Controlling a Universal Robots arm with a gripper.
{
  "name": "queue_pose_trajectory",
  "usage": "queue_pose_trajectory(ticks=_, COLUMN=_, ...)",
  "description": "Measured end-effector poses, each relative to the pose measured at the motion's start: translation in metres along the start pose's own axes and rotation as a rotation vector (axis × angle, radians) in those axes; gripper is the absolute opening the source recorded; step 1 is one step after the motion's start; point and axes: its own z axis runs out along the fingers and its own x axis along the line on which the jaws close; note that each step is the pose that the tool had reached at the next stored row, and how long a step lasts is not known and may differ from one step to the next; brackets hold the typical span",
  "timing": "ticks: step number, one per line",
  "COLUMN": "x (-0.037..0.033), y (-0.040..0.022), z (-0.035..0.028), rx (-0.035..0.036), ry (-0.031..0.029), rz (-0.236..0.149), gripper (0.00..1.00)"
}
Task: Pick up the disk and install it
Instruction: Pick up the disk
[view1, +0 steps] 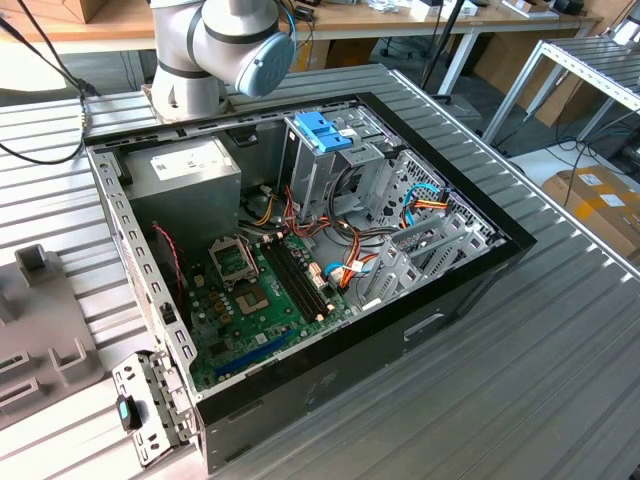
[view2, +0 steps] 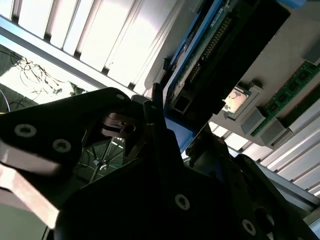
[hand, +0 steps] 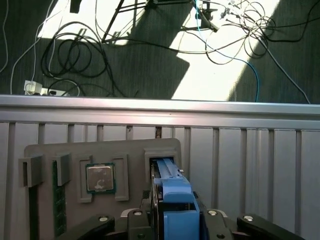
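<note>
Closing on the disk (hand: 167, 175) across its two flat sides with the gripper (hand: 175, 206), not yet clamped and holding nothing. Stands on edge, blue rail toward the first wrist camera, far end at a slot (hand: 161, 155) in the grey tray (hand: 45, 152); cannot tell whether seated in that slot or just clear of it. Shares the tray with a chip (hand: 100, 178) and memory sticks (hand: 59, 200), each in its own pocket, close beside. Rests, tray and all, on the ribbed bench (hand: 260, 165), with floor cables (hand: 75, 55) beyond the edge. Judging the risks: could bind in the slot if drawn out askew, and then drag the tray or jolt the chip loose; could swing or slip in the grip, once held at the blue rail. Has for a likely target, in the exterior view, the cage (view1: 325, 140) with the blue top inside the open case (view1: 450, 290), ringed by loose wires (view1: 350, 268); could snag those, or jam if fed into the cage crooked. Reading nothing on the disk: edge-on in both wrist views, no label face on show. Marks on the chip lid too faint to make out; print on the white sticker (view1: 185, 165) in the case likewise.
</note>
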Motion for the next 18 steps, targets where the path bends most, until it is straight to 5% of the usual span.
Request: queue_pose_trajectory(ticks=18, x=-0.0001, y=0.0001, z=-0.0031, rx=0.0002, ry=-0.0031, rz=0.000, gripper=0.37)
